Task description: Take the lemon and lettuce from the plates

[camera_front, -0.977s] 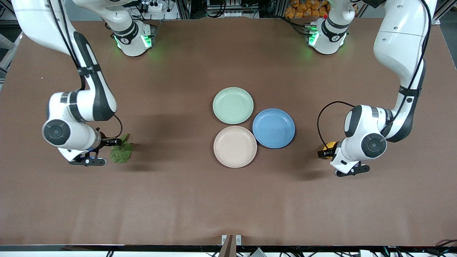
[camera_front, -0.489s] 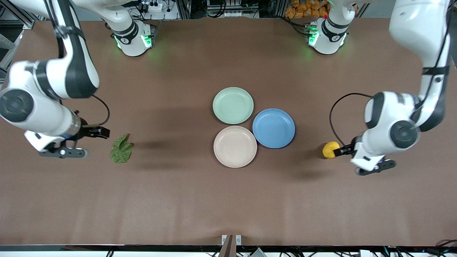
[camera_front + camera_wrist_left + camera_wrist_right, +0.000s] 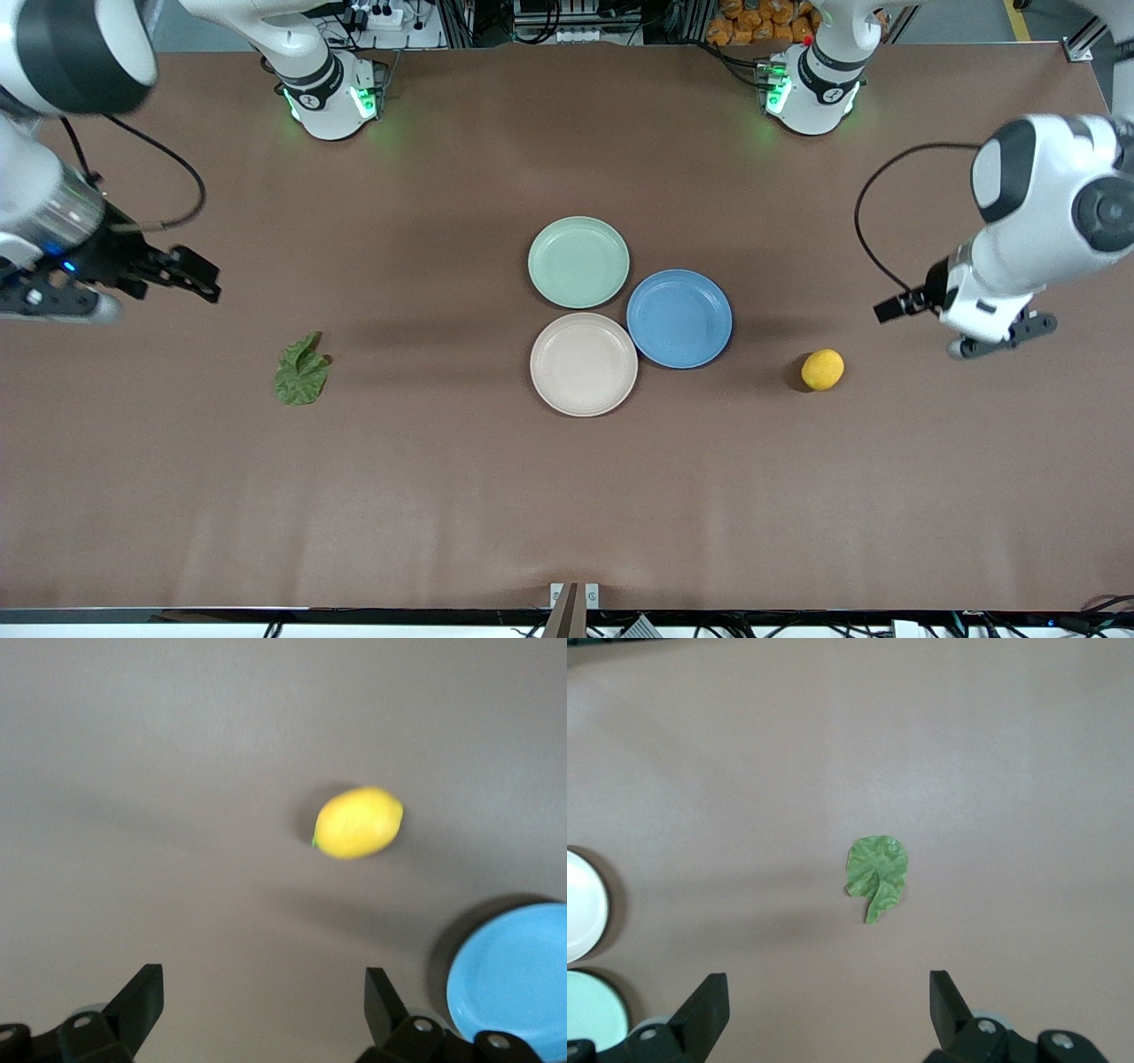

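The brown table point(image 3: 567, 496) carries three round plates in a tight cluster at its middle; take the blue plate point(image 3: 679, 318) as the landmark. The mint green plate point(image 3: 578, 262) sits just beside it, farther from the front camera and toward the right arm's end. The beige plate point(image 3: 583, 363) sits just beside it too, nearer the camera and toward the right arm's end. All three show bare, matte and shallow.

The left gripper point(image 3: 889, 309) hangs in the air toward the left arm's end from the blue plate, its fingers spread wide and holding nothing. The right gripper point(image 3: 197, 276) hangs well apart from the blue plate toward the right arm's end, fingers likewise spread and empty.

The lettuce point(image 3: 300, 375) lies on the table well toward the right arm's end from the blue plate: one dark green, crumpled, veined leaf with ragged edges. The lemon point(image 3: 822, 369), a small smooth yellow oval, rests on the table near the blue plate toward the left arm's end.
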You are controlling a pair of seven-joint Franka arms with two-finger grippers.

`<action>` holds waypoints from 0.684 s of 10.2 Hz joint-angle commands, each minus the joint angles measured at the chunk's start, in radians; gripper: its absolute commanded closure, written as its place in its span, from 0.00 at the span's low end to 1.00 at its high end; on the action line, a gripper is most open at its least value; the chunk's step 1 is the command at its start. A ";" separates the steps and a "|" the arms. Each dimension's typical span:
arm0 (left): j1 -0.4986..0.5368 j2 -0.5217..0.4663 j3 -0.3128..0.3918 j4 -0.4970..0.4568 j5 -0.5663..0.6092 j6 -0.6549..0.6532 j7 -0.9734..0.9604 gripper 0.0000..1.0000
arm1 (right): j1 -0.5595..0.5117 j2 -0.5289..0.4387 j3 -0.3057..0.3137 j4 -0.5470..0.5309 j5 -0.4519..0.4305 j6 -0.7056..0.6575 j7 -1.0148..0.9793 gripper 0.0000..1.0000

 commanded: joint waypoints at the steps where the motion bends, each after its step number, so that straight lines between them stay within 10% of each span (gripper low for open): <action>1: 0.000 -0.169 -0.004 -0.149 -0.052 0.017 0.016 0.00 | -0.015 -0.012 -0.011 0.089 0.029 -0.097 -0.014 0.00; 7: -0.026 -0.174 -0.002 0.137 -0.026 -0.033 0.153 0.00 | -0.042 -0.060 -0.016 0.096 0.034 -0.126 -0.016 0.00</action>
